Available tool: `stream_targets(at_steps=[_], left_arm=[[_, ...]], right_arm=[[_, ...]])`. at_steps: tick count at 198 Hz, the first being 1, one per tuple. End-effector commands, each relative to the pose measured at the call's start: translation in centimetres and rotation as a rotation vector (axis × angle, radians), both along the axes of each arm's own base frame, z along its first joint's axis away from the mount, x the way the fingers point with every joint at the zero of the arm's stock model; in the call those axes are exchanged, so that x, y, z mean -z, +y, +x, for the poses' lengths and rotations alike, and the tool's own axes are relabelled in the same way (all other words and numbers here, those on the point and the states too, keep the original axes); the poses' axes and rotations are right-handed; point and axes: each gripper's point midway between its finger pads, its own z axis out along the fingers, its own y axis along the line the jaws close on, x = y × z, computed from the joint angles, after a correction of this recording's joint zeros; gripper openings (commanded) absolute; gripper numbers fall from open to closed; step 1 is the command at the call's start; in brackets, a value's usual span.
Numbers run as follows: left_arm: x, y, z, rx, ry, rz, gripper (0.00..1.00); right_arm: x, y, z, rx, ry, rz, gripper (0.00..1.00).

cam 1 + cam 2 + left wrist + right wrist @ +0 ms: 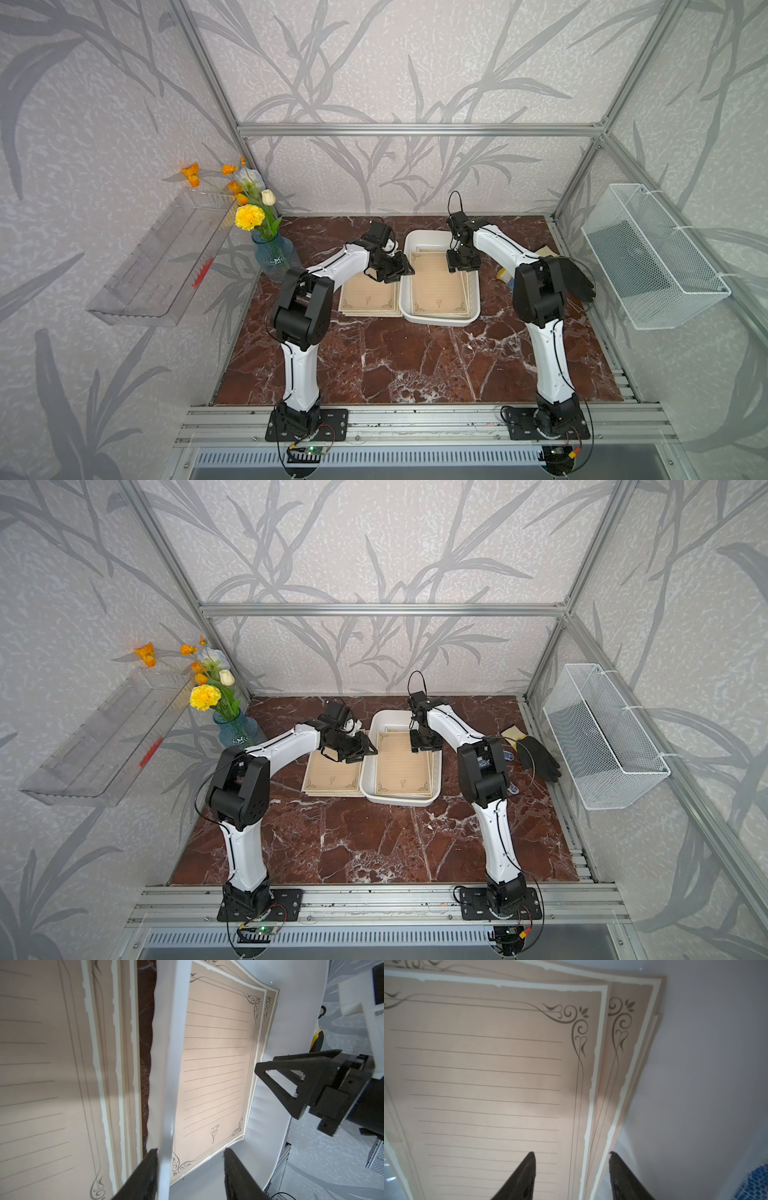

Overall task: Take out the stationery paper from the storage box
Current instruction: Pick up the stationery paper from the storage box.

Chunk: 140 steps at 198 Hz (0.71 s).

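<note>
The white storage box [428, 322] [399, 802] sits mid-table with a stack of tan stationery paper [438, 286] [401, 766] inside. A second stack of paper [368, 297] [330, 777] lies on the table just left of it. My left gripper [397, 272] [190, 1152] is open, its jaws standing either side of the box's left wall [172, 1043]. Open too, my right gripper [461, 268] [572, 1153] hangs low over the right edge of the paper [488, 1084] in the box. One finger is above the top sheet and one above the box floor [695, 1084].
A blue vase of flowers [274, 253] stands at the back left. A clear shelf [162, 266] hangs on the left wall and a white wire basket [652, 257] on the right wall. A black glove [540, 758] and a yellow item [512, 731] lie right of the box.
</note>
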Motion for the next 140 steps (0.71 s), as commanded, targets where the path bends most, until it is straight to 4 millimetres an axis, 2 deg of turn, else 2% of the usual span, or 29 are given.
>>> stream_targets(at_steps=[1, 82, 140], left_arm=[[-0.2, 0.0, -0.3, -0.012, 0.002, 0.006, 0.51], [0.1, 0.1, -0.7, -0.008, 0.007, 0.014, 0.51], [-0.1, 0.0, -0.8, -0.006, 0.008, 0.012, 0.51]], right_arm=[[0.3, -0.5, 0.0, 0.000, 0.011, -0.049, 0.58], [2.3, 0.3, 0.2, 0.021, 0.046, -0.022, 0.60], [3.3, 0.1, -0.1, 0.048, 0.069, -0.010, 0.59]])
